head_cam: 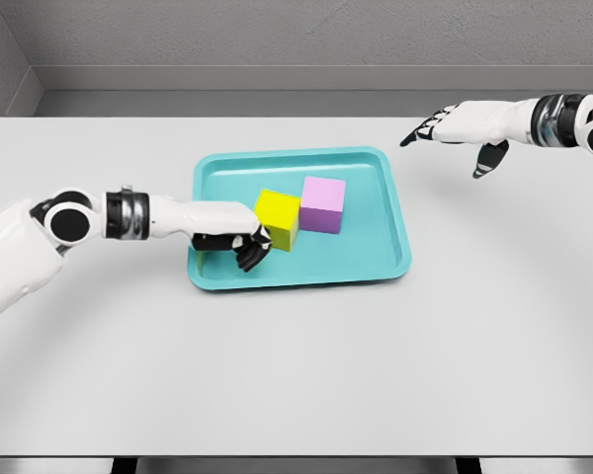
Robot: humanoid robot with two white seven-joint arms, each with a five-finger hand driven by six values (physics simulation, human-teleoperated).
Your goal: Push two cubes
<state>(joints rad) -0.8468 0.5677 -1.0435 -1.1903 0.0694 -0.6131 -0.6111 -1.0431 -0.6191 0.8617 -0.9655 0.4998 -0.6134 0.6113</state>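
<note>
A yellow cube (pixel 278 218) and a pink cube (pixel 323 204) stand side by side inside a teal tray (pixel 390 212), their near corners touching or almost so. My left hand (pixel 239 240) reaches into the tray from the left. Its fingers are curled and press against the yellow cube's left side without holding it. My right hand (pixel 455 128) hovers over the table to the right of the tray, well away from the cubes, its fingers spread.
The tray lies in the middle of a white table (pixel 296 375). A grey wall runs along the table's far edge.
</note>
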